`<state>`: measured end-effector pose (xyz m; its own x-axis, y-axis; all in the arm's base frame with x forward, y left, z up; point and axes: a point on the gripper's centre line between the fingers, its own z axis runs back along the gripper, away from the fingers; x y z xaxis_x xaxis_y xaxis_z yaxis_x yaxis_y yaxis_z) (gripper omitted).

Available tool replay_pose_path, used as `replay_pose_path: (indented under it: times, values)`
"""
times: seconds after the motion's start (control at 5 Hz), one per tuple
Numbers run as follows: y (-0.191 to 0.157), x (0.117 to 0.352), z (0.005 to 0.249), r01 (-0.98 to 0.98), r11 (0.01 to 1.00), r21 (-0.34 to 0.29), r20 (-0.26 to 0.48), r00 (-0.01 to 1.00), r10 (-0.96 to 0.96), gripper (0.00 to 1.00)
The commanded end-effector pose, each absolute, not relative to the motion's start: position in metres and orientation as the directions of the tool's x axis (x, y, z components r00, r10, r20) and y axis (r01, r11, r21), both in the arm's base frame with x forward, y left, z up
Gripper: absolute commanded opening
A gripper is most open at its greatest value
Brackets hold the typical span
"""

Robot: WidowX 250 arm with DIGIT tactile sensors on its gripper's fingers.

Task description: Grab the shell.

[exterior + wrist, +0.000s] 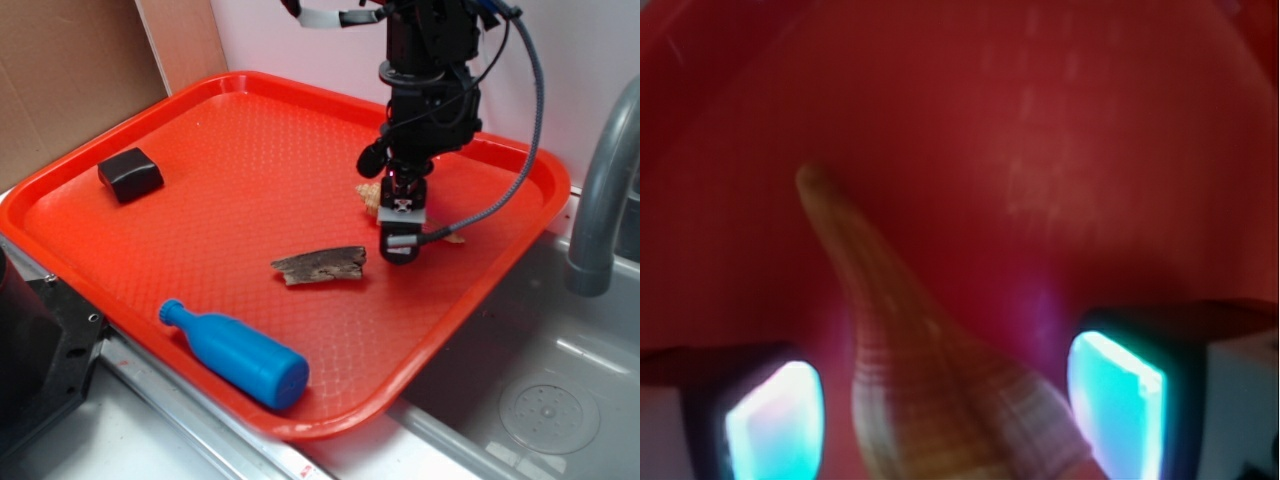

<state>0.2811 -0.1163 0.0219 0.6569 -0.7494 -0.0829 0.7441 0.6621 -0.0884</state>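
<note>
**Robot arm poised over shell on red tray**

A WidowX arm's gripper (400, 225) hangs low over the right part of a red tray (230, 150), its jaws set apart on either side of a tan, ribbed shell (940, 390). In the wrist view the two fingertips (775, 420) flank the shell's wide body with a gap on each side, its pointed tail stretching away across the tray floor. From the exterior view only the shell's ends show past the gripper. A piece of bark (320, 266) lies just beside it; a blue bottle (238, 355) and a black block (130, 173) sit well apart.
</note>
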Motion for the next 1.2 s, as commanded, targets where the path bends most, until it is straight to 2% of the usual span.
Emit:
replay_pose_path:
  times: [0.0,0.2,0.4,0.6,0.8,1.0]
  values:
    - [-0.121,0.272,0.037,0.708,0.705,-0.036,-0.069,0.702,-0.709,0.0]
    - [-0.117,0.263,0.053,0.677,0.736,0.029,-0.011,0.736,-0.677,0.0]
    - [-0.096,0.242,0.098,0.555,0.825,0.105,0.162,0.809,-0.565,0.0]
    - [-0.064,0.222,0.139,0.389,0.919,0.063,0.273,0.879,-0.391,0.0]
    - [-0.037,0.215,0.158,0.221,0.975,-0.025,0.303,0.931,-0.204,0.0]
    - [-0.024,0.219,0.175,0.012,0.999,-0.043,0.252,0.968,-0.001,0.0]
